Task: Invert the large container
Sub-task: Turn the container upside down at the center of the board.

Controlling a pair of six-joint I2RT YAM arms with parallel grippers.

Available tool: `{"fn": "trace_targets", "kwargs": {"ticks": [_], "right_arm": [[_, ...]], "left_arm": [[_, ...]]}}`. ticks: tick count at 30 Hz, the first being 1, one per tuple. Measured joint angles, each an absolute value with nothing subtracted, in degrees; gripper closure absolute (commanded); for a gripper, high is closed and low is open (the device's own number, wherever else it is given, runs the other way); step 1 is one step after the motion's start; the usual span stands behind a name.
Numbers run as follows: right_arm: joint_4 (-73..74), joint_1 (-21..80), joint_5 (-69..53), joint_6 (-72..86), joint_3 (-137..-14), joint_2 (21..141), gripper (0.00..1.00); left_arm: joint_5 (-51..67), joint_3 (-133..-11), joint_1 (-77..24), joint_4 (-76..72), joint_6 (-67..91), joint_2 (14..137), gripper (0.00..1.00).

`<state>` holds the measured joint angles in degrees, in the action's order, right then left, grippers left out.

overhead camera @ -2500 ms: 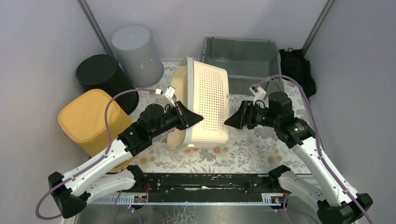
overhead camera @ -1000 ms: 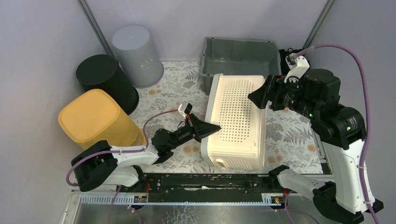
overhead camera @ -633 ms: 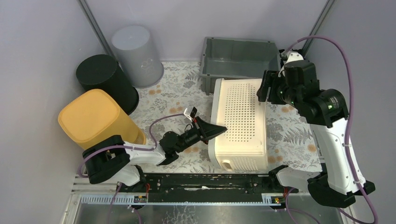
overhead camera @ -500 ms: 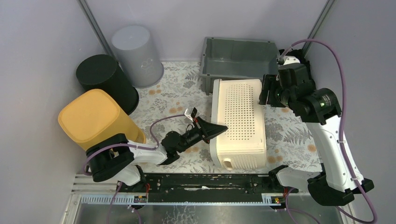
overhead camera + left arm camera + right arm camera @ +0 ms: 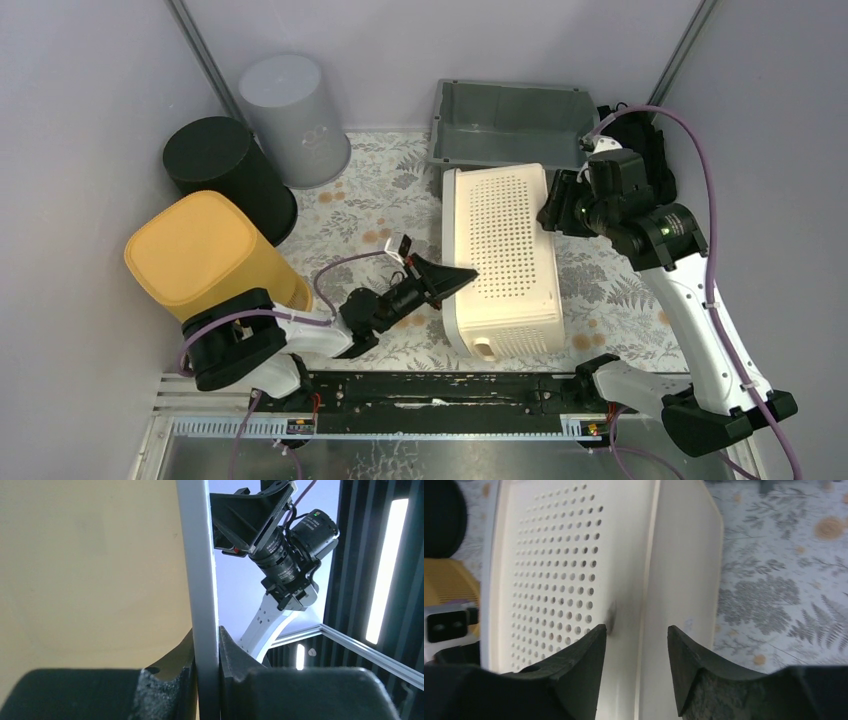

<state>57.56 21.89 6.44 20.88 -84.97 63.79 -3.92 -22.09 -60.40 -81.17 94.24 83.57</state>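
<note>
The large container (image 5: pixel 505 250) is a cream tub with a perforated side, and it lies on the table with that side facing up. My left gripper (image 5: pixel 462 274) is at its left side, shut on the container's rim. In the left wrist view the rim (image 5: pixel 200 580) runs straight up between the two pads, with the left gripper (image 5: pixel 206 645) pinched on it. My right gripper (image 5: pixel 548 210) hovers at the container's upper right edge. In the right wrist view the container (image 5: pixel 574 555) lies below the right gripper (image 5: pixel 636 632), whose jaws stand apart with nothing between them.
A grey bin (image 5: pixel 510 120) stands just behind the container. A grey upturned bucket (image 5: pixel 293 115), a black bucket (image 5: pixel 225 165) and a yellow tub (image 5: pixel 200 255) stand along the left. A black bundle (image 5: pixel 640 150) lies at the back right.
The container has tipped from standing on its side to lying with its perforated side up, nearer the right. My left arm has moved right with the rim. My right gripper has risen and moved to the top right edge and narrowed.
</note>
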Motion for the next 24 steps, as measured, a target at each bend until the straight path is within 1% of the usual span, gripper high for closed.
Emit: {"fn": "trace_targets", "kwargs": {"ticks": [3,5,7,9,12,16,19,21,24], "right_arm": [[54.24,21.78,1.74,21.56,-83.9,63.59,0.51],[51.79,21.78,-1.63,22.17,-82.96,63.64,0.57],[49.82,21.76,-4.47,22.68,-82.08,63.66,0.63],[48.05,21.76,-7.57,23.35,-81.25,63.64,0.66],[45.71,21.74,-11.46,24.32,-80.36,63.48,0.68],[43.53,21.67,-14.63,24.95,-79.24,63.4,0.7],[42.09,21.58,-16.29,25.36,-78.46,63.24,0.7],[41.12,21.58,-17.3,25.52,-78.0,63.13,0.7],[40.36,21.58,-17.93,25.5,-77.69,63.11,0.7]], "left_arm": [[-4.78,-18.9,-60.4,-83.42,94.7,82.11,1.0],[-5.43,-16.82,-60.4,-84.58,95.09,80.93,1.0],[-5.67,-15.18,-60.4,-85.45,95.46,79.88,0.98],[-5.85,-13.37,-60.4,-86.43,95.79,78.89,0.93],[-6.22,-10.63,-60.4,-88.44,96.68,77.95,0.79],[-6.28,-8.29,-60.38,-89.76,98.3,77.91,0.58],[-6.2,-6.87,-60.38,-89.8,99.48,78.37,0.44],[-6.15,-6.11,-60.38,-89.84,100.09,78.94,0.37],[-5.87,-5.76,-60.31,-89.93,100.6,80.6,0.33]]}}
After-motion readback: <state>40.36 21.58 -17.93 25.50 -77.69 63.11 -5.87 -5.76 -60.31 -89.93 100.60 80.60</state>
